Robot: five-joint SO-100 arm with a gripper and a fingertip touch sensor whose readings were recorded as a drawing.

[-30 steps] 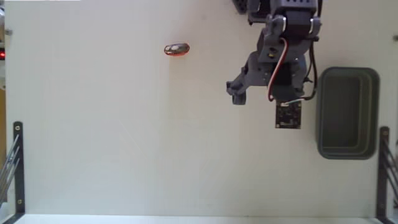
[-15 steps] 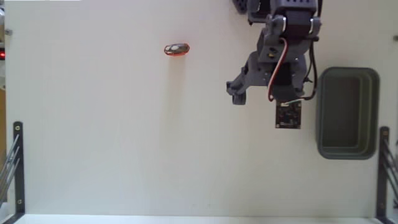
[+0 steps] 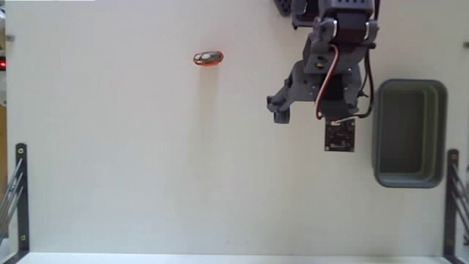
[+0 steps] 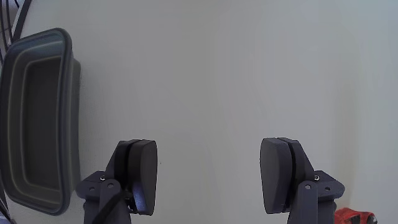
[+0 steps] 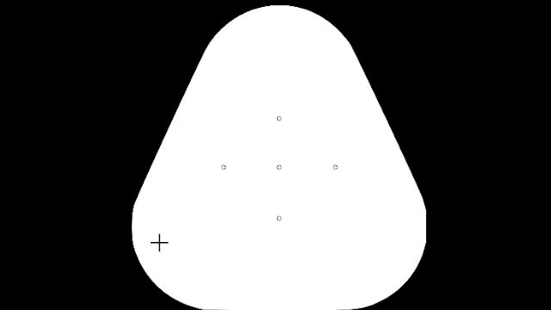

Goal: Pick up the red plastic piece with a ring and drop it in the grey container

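The jaws are seen spread wide and empty in the wrist view, with bare white table (image 3: 146,169) between the two fingers (image 4: 144,177). One grey container (image 3: 409,133) lies just right of the arm in the fixed view, near the table's right edge, and one red plastic piece with a ring (image 3: 208,58) rests well apart to the upper left with open table all around. Nothing is found changed from the earlier frames.

Bright even light, faint shadows, sharp focus
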